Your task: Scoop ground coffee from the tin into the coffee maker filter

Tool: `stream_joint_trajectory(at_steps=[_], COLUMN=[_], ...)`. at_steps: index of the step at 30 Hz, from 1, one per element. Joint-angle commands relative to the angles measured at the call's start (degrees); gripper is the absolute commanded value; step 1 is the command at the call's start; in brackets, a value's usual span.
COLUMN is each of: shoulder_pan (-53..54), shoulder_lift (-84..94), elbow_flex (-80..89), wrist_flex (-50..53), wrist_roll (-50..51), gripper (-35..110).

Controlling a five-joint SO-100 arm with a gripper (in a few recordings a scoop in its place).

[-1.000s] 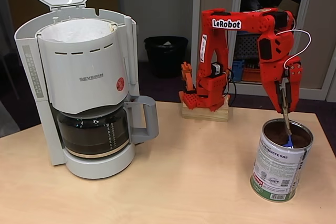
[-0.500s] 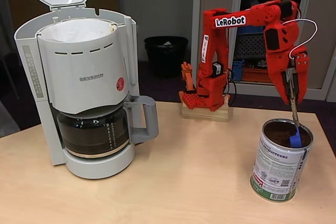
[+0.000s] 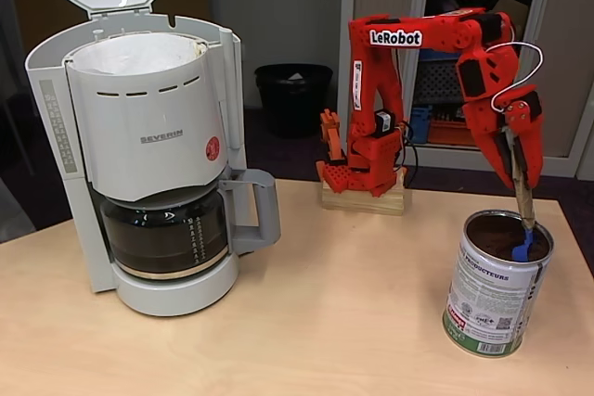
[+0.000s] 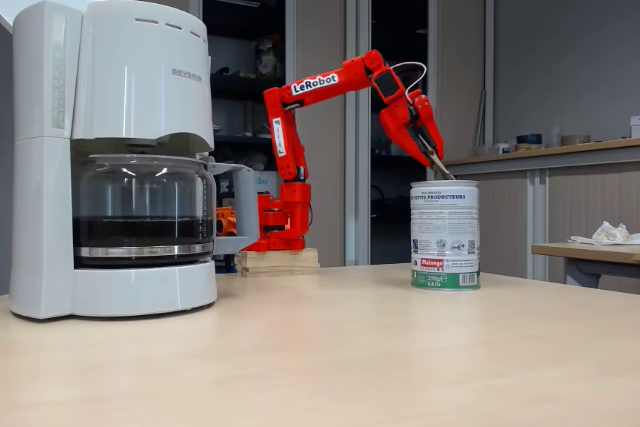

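The tin [image 3: 492, 299], a white-labelled can with a green band at its base, stands on the right of the table, with reddish-brown ground coffee [image 3: 490, 228] just below its rim. My red gripper [image 3: 521, 172] hangs above the tin's right side, shut on the thin handle of a scoop. The blue scoop bowl [image 3: 522, 249] sits inside the tin against the right wall. The white coffee maker [image 3: 148, 136] stands at the left with its lid up and its white paper filter [image 3: 139, 51] exposed. From the side, the gripper [image 4: 434, 154] points down into the tin [image 4: 444, 237].
A glass carafe [image 3: 167, 234] holding dark liquid sits in the coffee maker. The arm's base stands on a wooden block [image 3: 364, 199] at the back of the table. A black waste bin [image 3: 292, 95] is on the floor behind. Bare tabletop lies between machine and tin.
The scoop moved from the middle of the tin to its right wall. The gripper rose a little, shifted right, and now tilts with the handle.
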Motion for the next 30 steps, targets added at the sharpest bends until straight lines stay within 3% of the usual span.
stream_joint_trajectory(at_steps=[1,15,30], shoulder_pan=[-1.41,-1.85,1.14], shoulder_lift=[8.96,32.17,44.65], elbow_flex=[8.61,34.80,40.78], wrist_flex=[-5.36,-17.31,-18.37], wrist_roll=[4.92,15.29,14.24], gripper=[0,0,0])
